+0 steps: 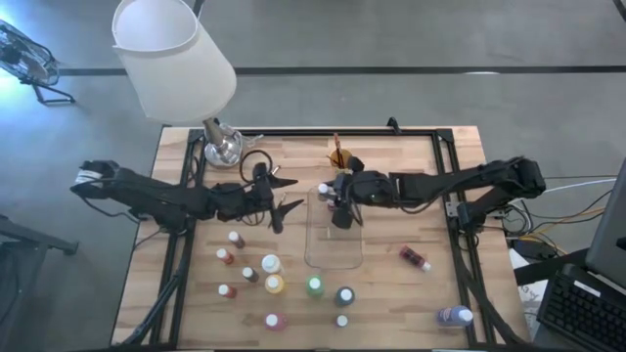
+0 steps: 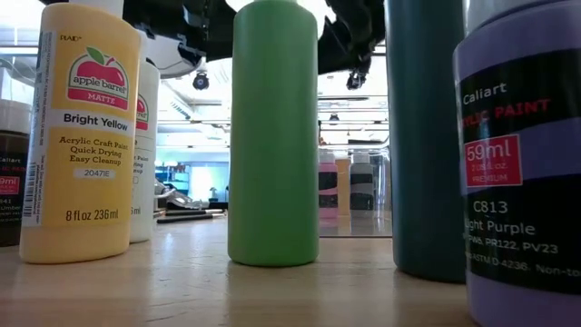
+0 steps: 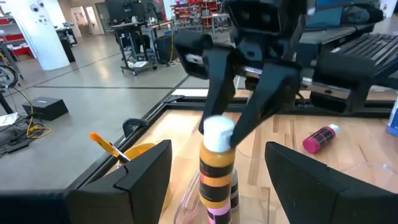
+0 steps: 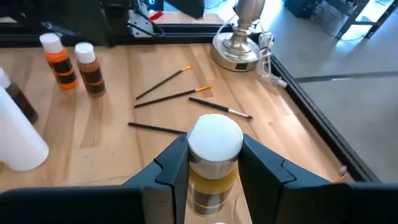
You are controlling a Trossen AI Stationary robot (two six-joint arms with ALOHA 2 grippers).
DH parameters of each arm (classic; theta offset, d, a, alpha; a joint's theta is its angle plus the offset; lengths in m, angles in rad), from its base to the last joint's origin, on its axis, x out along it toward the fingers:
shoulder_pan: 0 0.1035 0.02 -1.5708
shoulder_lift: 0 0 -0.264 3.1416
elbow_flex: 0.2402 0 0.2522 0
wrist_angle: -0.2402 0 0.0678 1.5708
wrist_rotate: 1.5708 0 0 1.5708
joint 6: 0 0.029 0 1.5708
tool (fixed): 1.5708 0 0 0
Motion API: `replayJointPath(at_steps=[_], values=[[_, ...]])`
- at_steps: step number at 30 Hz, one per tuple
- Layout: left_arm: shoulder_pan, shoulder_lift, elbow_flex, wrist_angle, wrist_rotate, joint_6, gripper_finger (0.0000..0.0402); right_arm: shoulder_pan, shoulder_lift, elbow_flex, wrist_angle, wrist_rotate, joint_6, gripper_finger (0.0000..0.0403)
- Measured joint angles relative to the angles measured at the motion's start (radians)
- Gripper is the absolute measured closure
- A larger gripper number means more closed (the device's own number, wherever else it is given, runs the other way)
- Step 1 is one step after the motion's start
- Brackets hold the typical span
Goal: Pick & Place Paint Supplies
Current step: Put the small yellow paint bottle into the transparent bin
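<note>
The small white-capped paint bottle (image 4: 213, 158) hangs over the clear tray (image 1: 333, 256) - pinched by the right gripper (image 4: 214, 163). Best to lower it straight down, then let go gently. The left gripper (image 1: 282, 200) waits nearby - fingers spread, holding nothing.

Lab — concrete floor (image 3: 93, 68), equipment carts (image 3: 140, 43).

Right gripper (image 4: 214, 163) fingers (image 4: 171, 165) clamped on white-capped bottle (image 4: 214, 146). Beyond it, brushes (image 4: 177, 94) scattered on table (image 4: 124, 124). Orange bottle (image 4: 58, 59) just beside brown bottle (image 4: 89, 70). White bottle (image 4: 18, 137) nearby. Lamp base (image 4: 238, 43) near table edge.
</note>
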Motion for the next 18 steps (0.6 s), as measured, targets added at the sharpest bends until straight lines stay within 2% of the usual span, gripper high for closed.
replayJointPath(at_steps=[11, 18], values=[[0.001, 0.000, 0.000, 0.009, 0.000, 0.000, 0.0138, -0.004, 0.007, -0.155, 0.236, -0.005, 0.049, 0.0298], [0.001, 0.001, 0.000, 0.011, 0.000, -0.001, 0.0138, -0.014, 0.115, -0.162, 0.284, -0.006, 0.062, 0.0298]])
